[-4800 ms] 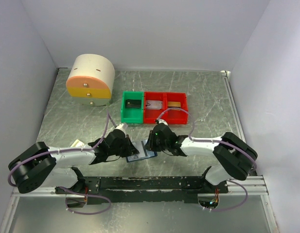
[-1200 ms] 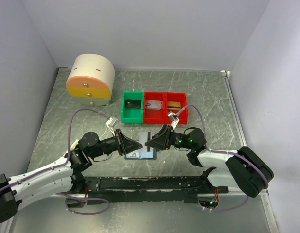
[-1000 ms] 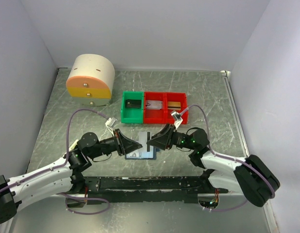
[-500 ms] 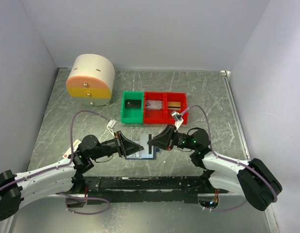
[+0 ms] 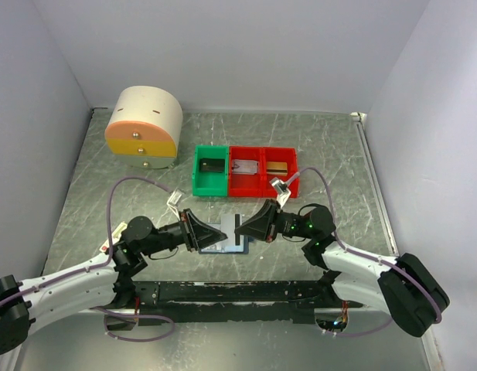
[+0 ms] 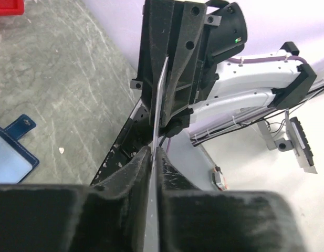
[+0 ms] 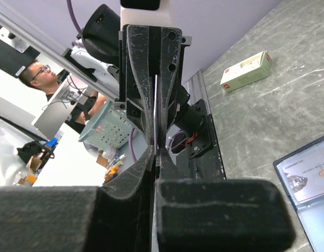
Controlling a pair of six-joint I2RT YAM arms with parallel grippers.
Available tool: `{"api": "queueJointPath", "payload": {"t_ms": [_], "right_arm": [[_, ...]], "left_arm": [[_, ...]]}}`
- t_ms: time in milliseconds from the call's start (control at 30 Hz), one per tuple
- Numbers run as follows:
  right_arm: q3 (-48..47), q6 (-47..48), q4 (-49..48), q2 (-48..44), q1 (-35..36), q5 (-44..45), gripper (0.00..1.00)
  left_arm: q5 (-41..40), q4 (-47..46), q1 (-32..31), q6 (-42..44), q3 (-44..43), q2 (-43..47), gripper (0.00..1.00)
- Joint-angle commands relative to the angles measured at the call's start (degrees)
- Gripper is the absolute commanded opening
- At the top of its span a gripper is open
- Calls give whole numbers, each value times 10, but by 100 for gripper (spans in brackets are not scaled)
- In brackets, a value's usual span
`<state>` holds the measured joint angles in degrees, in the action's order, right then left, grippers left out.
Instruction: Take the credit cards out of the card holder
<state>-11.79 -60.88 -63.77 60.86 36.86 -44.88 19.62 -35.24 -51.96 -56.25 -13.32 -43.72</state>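
While passing the credit card point(image 6: 158, 100) across, start on the left: treat the left gripper point(image 6: 152, 157) as closed on one end of the card, fingers pinching the thin plastic edge-on, and open it only after confirming a firm pinch at the opposite end. Open slowly and just enough to free the card, then back straight off along the card's own plane toward the left edge of the bench point(image 5: 323, 147), avoiding any sideways drag likely to bend or twist the plastic. Mind the card holder point(image 5: 226, 246) lying open and flat directly beneath, close to the near edge of the bench and about midway between its left and right edges. Pass above it without touching or nudging it. Expect more work there, judging by a second card point(image 7: 307, 178) tucked in the pale lining. Moving on to the right: count the right gripper point(image 7: 156, 152) as shut on the other end of the same card, nearly tip to tip with its partner, and hold it motionless during the release. Guard against slipping or pivoting from a shallow bite on such thin, slick plastic; if in doubt, re-pinch deeper before letting go on the left. Afterwards, carry the card clear of the holder and lay it flat on the bench.
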Motion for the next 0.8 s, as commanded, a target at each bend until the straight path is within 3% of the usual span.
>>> {"api": "queueJointPath", "payload": {"t_ms": [0,100,167,300,400,600,633,767], "right_arm": [[-14,24,31,-24,-2,1,0],[-33,75,145,-63,-2,34,0],[-56,127,274,-100,-1,83,0],[-99,192,512,-169,-1,249,0],[-128,217,625,-209,0,355,0],[-143,262,680,-248,0,452,0],[-152,283,681,-242,0,463,0],[-221,372,709,-176,3,499,0]], "left_arm": [[-9,39,-2,25,-12,10,31],[-36,171,-2,79,-62,24,57],[-95,288,-2,114,-102,35,69],[-207,452,-2,149,-152,48,79],[-279,547,-2,163,-187,41,86],[-410,680,-2,174,-274,11,95],[-412,693,-1,172,-293,-1,99],[-450,775,-1,198,-398,-47,100]]}}
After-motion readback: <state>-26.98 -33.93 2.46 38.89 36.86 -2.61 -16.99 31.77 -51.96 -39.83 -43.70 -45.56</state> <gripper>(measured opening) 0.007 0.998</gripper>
